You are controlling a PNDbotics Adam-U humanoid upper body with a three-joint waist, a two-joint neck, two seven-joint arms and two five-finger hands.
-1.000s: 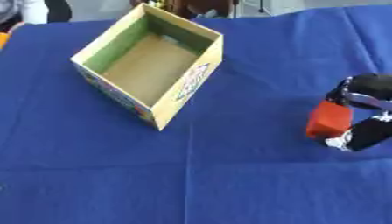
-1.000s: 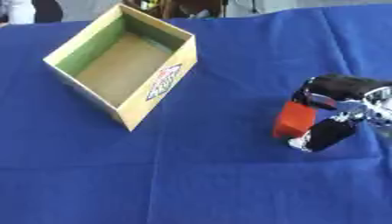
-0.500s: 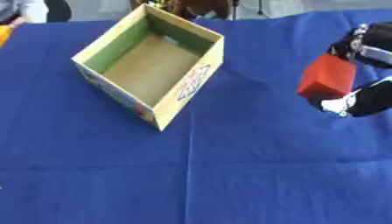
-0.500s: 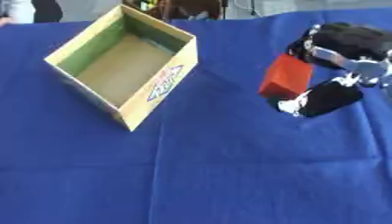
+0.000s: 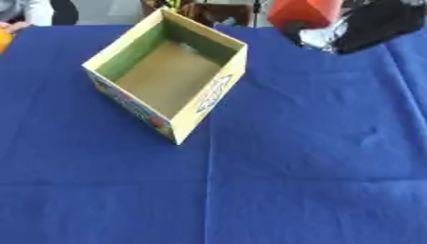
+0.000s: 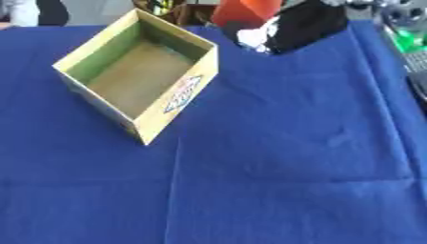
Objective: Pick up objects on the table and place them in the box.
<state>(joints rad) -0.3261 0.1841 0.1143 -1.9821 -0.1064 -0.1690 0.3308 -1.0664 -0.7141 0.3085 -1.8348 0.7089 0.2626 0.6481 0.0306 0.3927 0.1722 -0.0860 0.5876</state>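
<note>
Already airborne — red block held near the box's far corner

Red-orange block (image 5: 303,11) sat at the top of both views, lifted clear of the blue tablecloth (image 5: 317,157), just beyond and to the right of the open cardboard box (image 5: 168,76). Flat faces and crisp edges suggested a rigid, light thing — probably foam or plastic, not fragile, no sag or dent visible. Best hold, as I judged it, was across two opposite flat faces, where it would not roll; a corner hold would risk twisting out.

Right hand (image 6: 300,21) was closed around the block from the right side and below, dark fingers wrapped against it, a pale patch showing by the fingertip. How far the fingers reached over the hidden faces could not be told. Left hand showed in neither view.

Box stood empty, tilted diamond-wise to the camera, tan floor bare, printed label on its near-right wall. Block was not yet over the opening — near the far-right corner, apart from the rim. Cloth around the box showed only creases. Orange sliver (image 5: 3,40) at the left edge, unidentifiable.
</note>
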